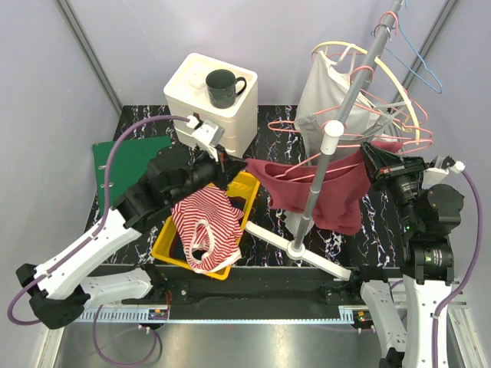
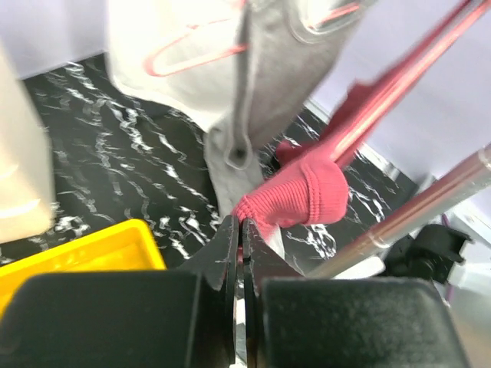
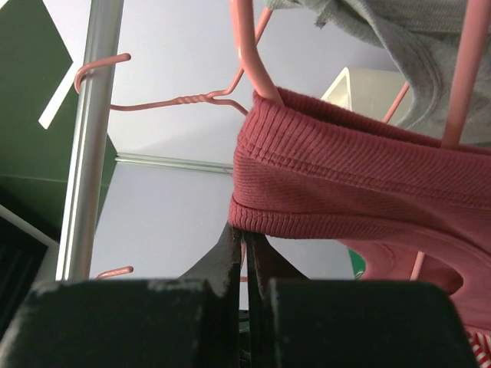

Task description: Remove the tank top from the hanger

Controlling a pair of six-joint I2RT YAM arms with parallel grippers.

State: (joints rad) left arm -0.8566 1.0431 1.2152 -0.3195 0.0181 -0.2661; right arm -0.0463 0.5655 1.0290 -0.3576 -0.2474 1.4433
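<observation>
The red tank top (image 1: 322,188) is hung on a pink hanger (image 3: 247,46) on the rack pole (image 1: 337,126), stretched between both arms. One end is pinched in the closed left gripper (image 2: 239,224), and the ribbed edge is clamped in the closed right gripper (image 3: 244,234). A red-and-white striped garment (image 1: 203,222) is held in the yellow bin (image 1: 170,247), partly draped over its rim. A dark green mug (image 1: 222,87) is set on the white box (image 1: 188,84).

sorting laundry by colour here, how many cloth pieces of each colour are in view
dark red tank top: 1
grey top: 1
red and white striped top: 1
total: 3
</observation>
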